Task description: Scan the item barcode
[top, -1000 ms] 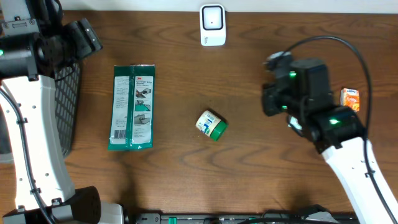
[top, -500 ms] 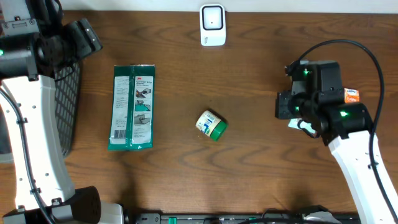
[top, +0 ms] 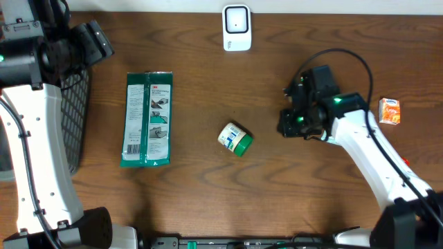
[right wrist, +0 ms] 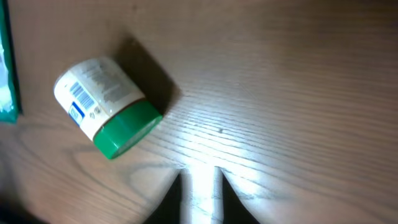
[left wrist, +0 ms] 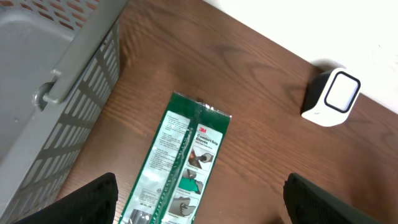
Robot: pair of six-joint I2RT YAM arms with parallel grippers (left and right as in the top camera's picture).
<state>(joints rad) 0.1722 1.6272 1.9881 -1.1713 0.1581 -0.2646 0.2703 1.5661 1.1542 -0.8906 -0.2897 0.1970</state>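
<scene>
Jar (right wrist: 106, 123) with barcode; 3M glove pack (left wrist: 180, 169)

Bare table (top: 201, 83) separates the jar (top: 235, 139) from the green packet (top: 147, 119) and scanner (top: 236, 28).

Jar (right wrist: 106, 106) on its side, white body, green lid, barcode (right wrist: 78, 102) showing. It lies ahead-left of the hand (right wrist: 199, 186), apart from it. Fingers (right wrist: 166, 206) slightly parted over table (right wrist: 292, 81), nothing between. Green packet edge (right wrist: 5, 62) far left.

Overhead evenly lit; right wrist perhaps motion-blurred, table (right wrist: 298, 93) glaring.
</scene>
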